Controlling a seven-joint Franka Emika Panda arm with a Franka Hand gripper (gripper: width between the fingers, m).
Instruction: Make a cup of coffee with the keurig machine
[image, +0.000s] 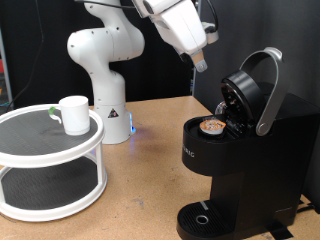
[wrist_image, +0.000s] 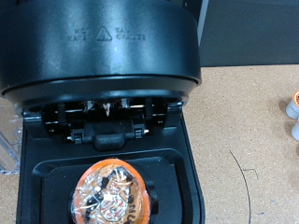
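The counter (image: 150, 165) is a tan board filling the lower half of the exterior view. On it, at the lower right of the frame, stands the keurig machine (image: 240, 160), black and boxy, with its lid swung up and back and the silver-grey handle (image: 268, 90) arching over the top right of the machine. At the lower left sits a white two-tier round rack (image: 50, 165) with dark mesh shelves. Behind it, at the upper left, rises the white base of the robot arm (image: 105, 60). The arm's last link comes in from the top centre and ends in the hand (image: 201, 66), which hangs in the air just above and left of the raised lid, touching nothing; whether its fingers are spread or closed I cannot tell. The cup (image: 73, 114), white, stands on the rack's upper shelf. In the open chamber lies a pod (wrist_image: 112, 194) with an orange-patterned foil top, seen close in the wrist view.
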